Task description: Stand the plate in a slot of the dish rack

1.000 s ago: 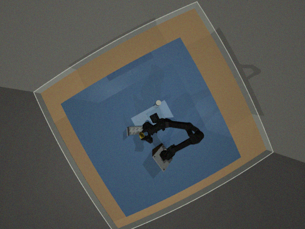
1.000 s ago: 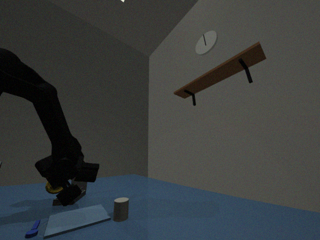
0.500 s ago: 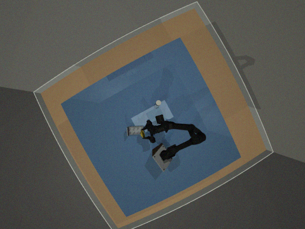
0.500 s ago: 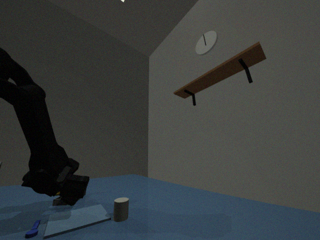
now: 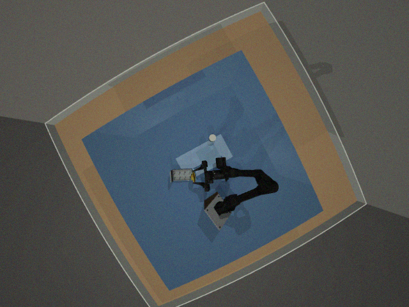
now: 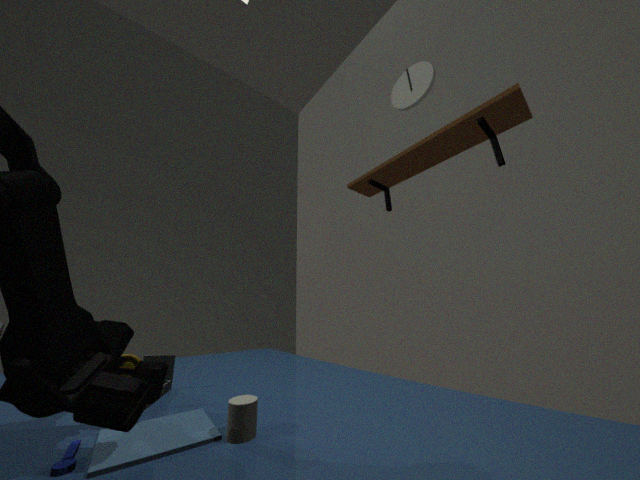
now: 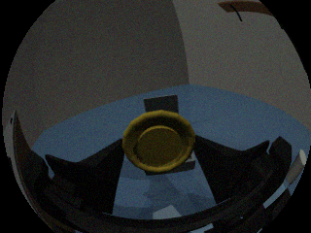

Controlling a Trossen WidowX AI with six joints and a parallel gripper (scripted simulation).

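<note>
No writing or label can be read anywhere. In the wrist view's centre, the hand point(image 5: 193, 176) point(image 7: 158, 142) grips the yellow plate point(image 5: 193, 176) point(image 6: 129, 361) point(image 7: 159, 142) by opposite edges, partly covering the dish rack point(image 5: 181, 174) point(image 6: 169, 367) point(image 7: 161, 103) behind; whether they touch is hard to judge, perhaps not. In the exterior view's lower left, the arm point(image 5: 266, 185) point(image 6: 38, 268) hides most of both

No text, label, brand, number or sign can be read on anything, the round pale wall clock point(image 6: 412, 85) included.
</note>
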